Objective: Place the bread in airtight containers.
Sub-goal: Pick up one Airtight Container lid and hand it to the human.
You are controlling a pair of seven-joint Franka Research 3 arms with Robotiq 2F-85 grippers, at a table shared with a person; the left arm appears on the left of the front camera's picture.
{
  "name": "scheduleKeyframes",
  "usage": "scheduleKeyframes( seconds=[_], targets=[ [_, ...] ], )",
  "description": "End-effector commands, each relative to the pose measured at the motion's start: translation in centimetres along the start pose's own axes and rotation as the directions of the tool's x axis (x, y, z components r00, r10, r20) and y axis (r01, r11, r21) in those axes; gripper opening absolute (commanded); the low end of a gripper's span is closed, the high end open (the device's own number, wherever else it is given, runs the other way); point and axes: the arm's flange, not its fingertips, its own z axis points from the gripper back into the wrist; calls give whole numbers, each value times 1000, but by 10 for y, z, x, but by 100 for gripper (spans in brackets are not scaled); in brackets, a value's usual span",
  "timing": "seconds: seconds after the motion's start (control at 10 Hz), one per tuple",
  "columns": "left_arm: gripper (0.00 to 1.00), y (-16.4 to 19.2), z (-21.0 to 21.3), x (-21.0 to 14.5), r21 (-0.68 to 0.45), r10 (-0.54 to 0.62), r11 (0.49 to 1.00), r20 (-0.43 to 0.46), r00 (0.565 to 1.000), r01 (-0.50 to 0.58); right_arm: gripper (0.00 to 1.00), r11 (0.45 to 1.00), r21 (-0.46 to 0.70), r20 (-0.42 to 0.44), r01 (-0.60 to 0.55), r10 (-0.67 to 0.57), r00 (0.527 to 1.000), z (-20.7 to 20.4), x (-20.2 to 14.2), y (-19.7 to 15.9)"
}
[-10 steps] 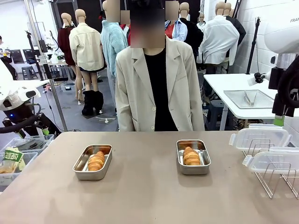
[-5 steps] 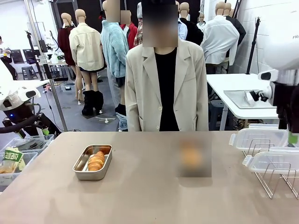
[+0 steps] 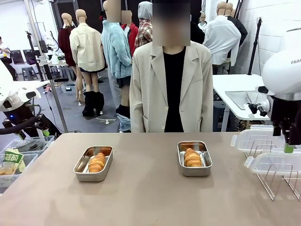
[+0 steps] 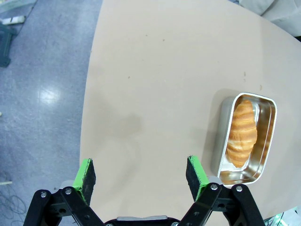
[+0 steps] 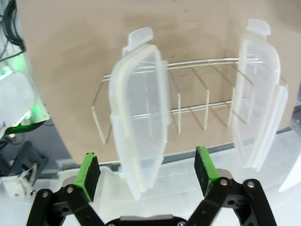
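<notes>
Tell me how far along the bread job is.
Done: each golden-brown ridged roll lies in its shiny rectangular steel tray. In hand: nothing; the right gripper's open fingers hover over two translucent plastic lids on the wire rack. Left: lidding both trays.

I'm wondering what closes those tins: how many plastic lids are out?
2. Both stand in the rack at the table's right end: the far lid and, in front of it, the near lid. None seems hidden.
</notes>
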Motion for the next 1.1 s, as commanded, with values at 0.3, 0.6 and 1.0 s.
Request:
scheduleKeyframes(
  seconds=[0.3, 0.6, 1.0],
  targets=[
    [100, 2, 2, -1, 8, -7, 1000, 0, 1000, 7, 100, 998, 58, -83, 30, -26, 996, -32, 16, -11],
    [100, 2, 2, -1, 8, -7, 1000, 0, 1000, 7, 100, 991, 93, -125, 98, -86, 988, -52, 23, -23],
    [100, 2, 2, -1, 8, -7, 1000, 0, 1000, 7, 71, 994, 71, -150, 83, -71, 986, -59, 25, -23]
  ],
)
